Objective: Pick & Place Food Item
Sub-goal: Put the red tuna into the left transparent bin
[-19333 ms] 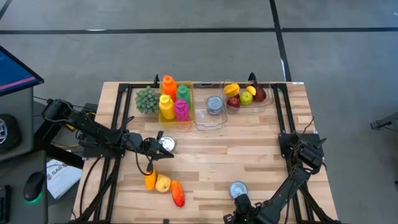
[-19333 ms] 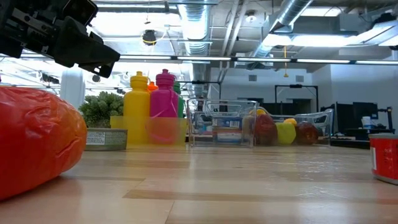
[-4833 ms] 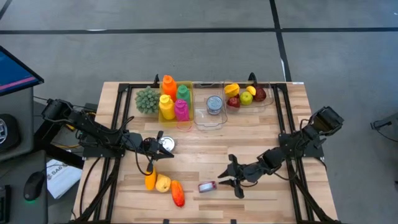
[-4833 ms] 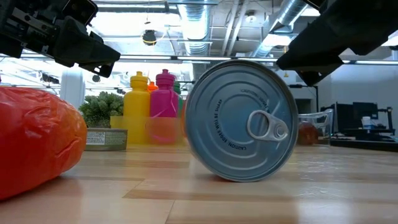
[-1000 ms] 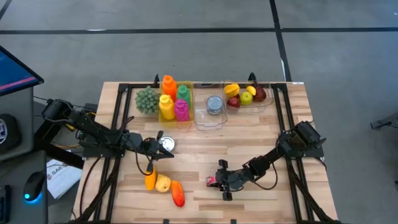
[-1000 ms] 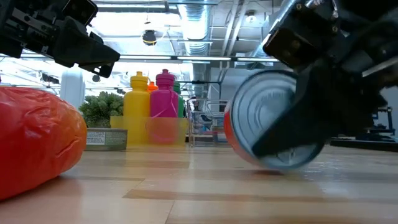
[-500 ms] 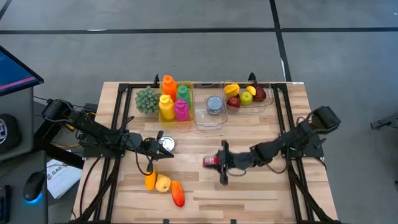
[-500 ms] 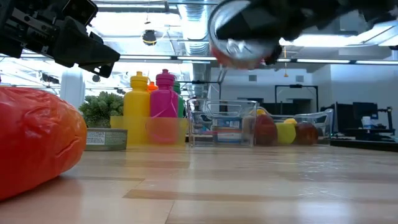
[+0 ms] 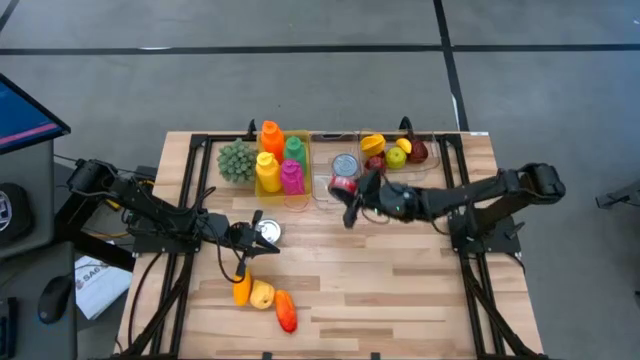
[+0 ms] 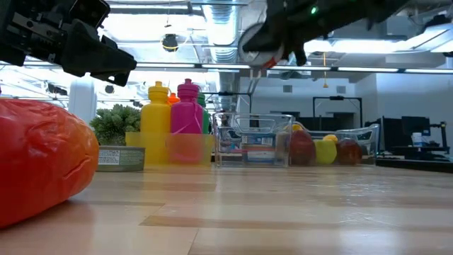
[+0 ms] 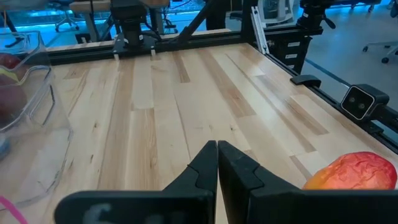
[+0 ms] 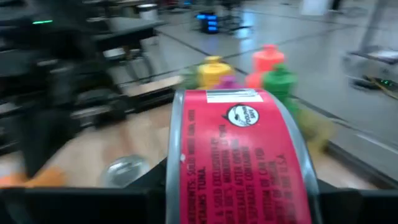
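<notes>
1. One red-labelled tuna can (image 9: pixel 343 186) is clamped between the fingers of the right gripper (image 9: pixel 350 190), held in the air above the near edge of the middle clear bin (image 9: pixel 322 190); the right wrist view shows the can (image 12: pixel 239 151) lying on its side between the two fingers, label outward
2. Right arm is stretched across the table from its base toward the row of bins at the far edge; in the low view the gripper (image 10: pixel 272 39) sits high above the tabletop
3. Middle clear bin already holds one silver can (image 9: pixel 346 165), lid up
4. Clear bin to the right (image 9: pixel 437 163) holds assorted fruit, red, yellow and green
5. Bin to the left holds four squeeze bottles (image 9: pixel 279 158), orange, green, yellow and pink, with a green leafy item (image 9: pixel 237 160) just beside it
6. Left gripper (image 9: pixel 254 240) hangs over the left half of the table, fingers pressed together and holding nothing, near another silver can (image 9: pixel 267 232)
7. Three food items (image 9: pixel 262 299), orange, yellow and red, lie at the front left of the wooden table (image 9: pixel 400 280)
</notes>
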